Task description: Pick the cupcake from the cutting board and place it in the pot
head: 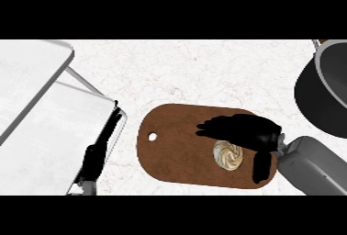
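Cupcake (228, 155) sits on the brown cutting board (177, 149), toward the board's right half, its swirled pale frosting seen from straight above. The board lies flat on the pale speckled counter (203, 73) and has a small hole near its left end.

From the head view, the dark pot (324, 98) stands up and to the right of the board, well apart from it and cut off by the view's right edge; nothing can be seen inside it from here.

Over the board, the right hand (237, 128) hangs above the cupcake. Its fingers reach leftward across the board just above the frosting, held close together and only slightly bent, while the thumb drops down along the cupcake's right side. The cupcake lies in the gap between fingers and thumb; whether either touches it cannot be told. The grey right forearm (313, 165) comes in from the lower right, past the board's right end.

Left of the board, the left hand (95, 158) shows as a thin dark shape against a large white flat-sided object; its finger pose cannot be told.
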{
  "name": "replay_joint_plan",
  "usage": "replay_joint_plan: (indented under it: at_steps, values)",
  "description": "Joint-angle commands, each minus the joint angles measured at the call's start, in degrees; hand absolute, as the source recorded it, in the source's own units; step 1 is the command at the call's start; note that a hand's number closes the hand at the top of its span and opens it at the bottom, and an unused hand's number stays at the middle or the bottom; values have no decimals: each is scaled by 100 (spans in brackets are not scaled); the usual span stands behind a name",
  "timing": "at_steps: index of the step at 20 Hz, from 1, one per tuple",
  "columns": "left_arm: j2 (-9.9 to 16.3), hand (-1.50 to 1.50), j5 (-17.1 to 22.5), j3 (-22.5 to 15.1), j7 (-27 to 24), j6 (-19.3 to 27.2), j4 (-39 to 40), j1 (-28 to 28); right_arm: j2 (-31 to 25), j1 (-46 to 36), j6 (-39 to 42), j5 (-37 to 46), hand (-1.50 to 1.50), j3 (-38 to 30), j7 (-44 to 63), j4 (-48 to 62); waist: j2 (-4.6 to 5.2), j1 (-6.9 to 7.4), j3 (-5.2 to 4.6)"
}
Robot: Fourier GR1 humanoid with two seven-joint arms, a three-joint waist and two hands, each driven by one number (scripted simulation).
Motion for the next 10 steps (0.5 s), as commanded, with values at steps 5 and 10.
replay_joint_plan:
  at_steps: [5,10]
  values:
    - [754,0,160,1120,251,20,-268,-1035,100,-74,-207,500,150,292,-518,224,-18,26,116]
    - [856,0,351,1156,120,-170,-411,-793,133,84,-672,875,150,473,-960,264,-30,50,115]
